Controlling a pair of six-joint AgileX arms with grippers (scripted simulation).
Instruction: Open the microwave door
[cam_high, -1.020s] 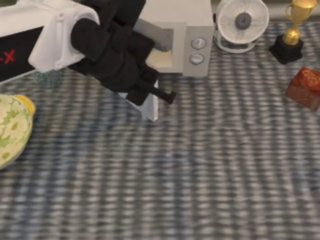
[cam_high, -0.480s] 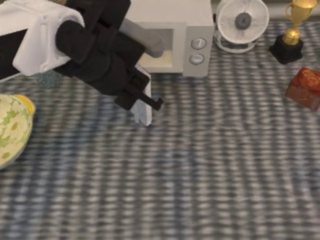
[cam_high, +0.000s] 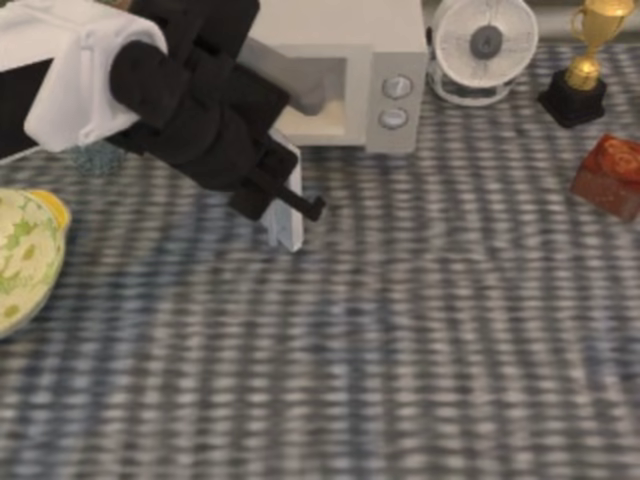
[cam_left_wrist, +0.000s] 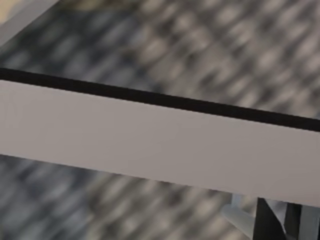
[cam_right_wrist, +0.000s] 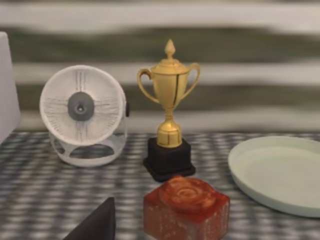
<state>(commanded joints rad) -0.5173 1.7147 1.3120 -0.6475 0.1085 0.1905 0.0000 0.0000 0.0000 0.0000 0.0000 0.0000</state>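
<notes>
Gripping the swung-open microwave door (cam_high: 290, 205), the left gripper (cam_high: 300, 205) shows no readable lettering.

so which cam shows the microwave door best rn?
Top view: the microwave door is swung out from the microwave, seen edge-on, with the left gripper at it. Left wrist shows only a close grey band of the door. Right wrist doesn't show it.

You see a round white fan (cam_right_wrist: 83, 115) beside a gold trophy (cam_right_wrist: 169, 112) on its black base, a red block (cam_right_wrist: 186, 210) in front, and a pale plate (cam_right_wrist: 277, 173) nearby
</notes>
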